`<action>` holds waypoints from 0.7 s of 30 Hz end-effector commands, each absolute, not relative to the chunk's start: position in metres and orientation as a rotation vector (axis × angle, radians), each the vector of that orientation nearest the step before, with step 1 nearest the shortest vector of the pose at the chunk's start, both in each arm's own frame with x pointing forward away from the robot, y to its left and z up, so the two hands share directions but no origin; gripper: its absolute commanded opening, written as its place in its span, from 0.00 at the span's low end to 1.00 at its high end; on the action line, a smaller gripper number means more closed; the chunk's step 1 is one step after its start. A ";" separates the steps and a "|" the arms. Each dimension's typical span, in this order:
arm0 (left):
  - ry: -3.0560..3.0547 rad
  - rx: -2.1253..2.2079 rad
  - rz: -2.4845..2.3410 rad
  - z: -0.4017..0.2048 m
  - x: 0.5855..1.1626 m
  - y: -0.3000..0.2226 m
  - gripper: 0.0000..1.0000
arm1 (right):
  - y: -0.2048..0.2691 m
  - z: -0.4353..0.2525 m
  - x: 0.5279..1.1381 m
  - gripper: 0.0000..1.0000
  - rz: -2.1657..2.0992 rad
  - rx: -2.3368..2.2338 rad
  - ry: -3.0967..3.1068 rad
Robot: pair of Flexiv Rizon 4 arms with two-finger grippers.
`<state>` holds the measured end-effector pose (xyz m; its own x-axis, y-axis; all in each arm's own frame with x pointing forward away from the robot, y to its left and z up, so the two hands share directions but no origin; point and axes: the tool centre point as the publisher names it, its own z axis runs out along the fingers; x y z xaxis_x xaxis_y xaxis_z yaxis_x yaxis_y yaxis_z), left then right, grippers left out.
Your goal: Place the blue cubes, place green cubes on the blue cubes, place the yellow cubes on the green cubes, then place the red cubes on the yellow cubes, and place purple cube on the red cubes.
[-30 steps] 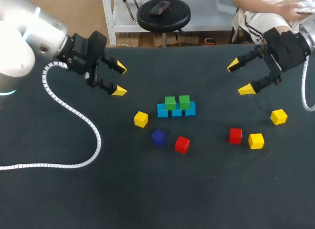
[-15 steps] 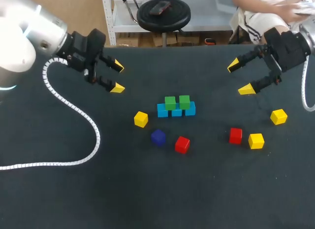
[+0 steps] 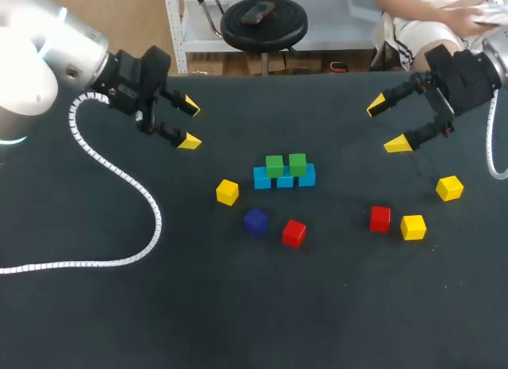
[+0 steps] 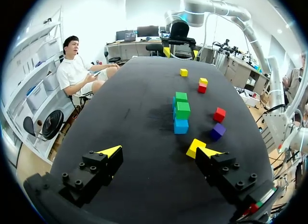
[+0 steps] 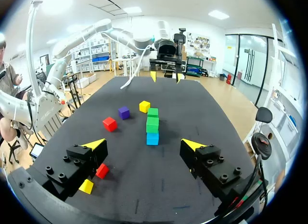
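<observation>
Table (image 3: pixel 333 321) dark, blue cubes (image 3: pixel 285 181) central, cable (image 3: pixel 158 220) looped

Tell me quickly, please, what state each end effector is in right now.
Left end effector: open, holding nothing.
Right end effector: open, holding nothing.

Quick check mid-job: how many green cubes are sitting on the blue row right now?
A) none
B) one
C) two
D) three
C: the head view shows two green cubes side by side on top of the blue cubes, with nothing stacked on them.
</observation>
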<state>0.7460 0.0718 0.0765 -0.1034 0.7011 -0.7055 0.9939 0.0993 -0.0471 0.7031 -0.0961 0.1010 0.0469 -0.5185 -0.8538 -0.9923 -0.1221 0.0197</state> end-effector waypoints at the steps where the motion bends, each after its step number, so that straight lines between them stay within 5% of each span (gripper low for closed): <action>1: 1.864 1.659 -0.738 0.076 0.748 0.072 1.00 | -0.101 0.113 0.697 1.00 0.899 -1.751 1.538; 21: 1.864 1.659 -0.738 0.076 0.748 0.072 1.00 | -0.187 0.109 0.591 1.00 0.735 -1.721 1.856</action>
<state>0.7460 0.0718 0.0765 -0.1034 0.7012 -0.7055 0.9940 0.0992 -0.0470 0.6234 -0.1803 0.1088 -0.0744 -0.7428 -0.6654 -0.9892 -0.0294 0.1434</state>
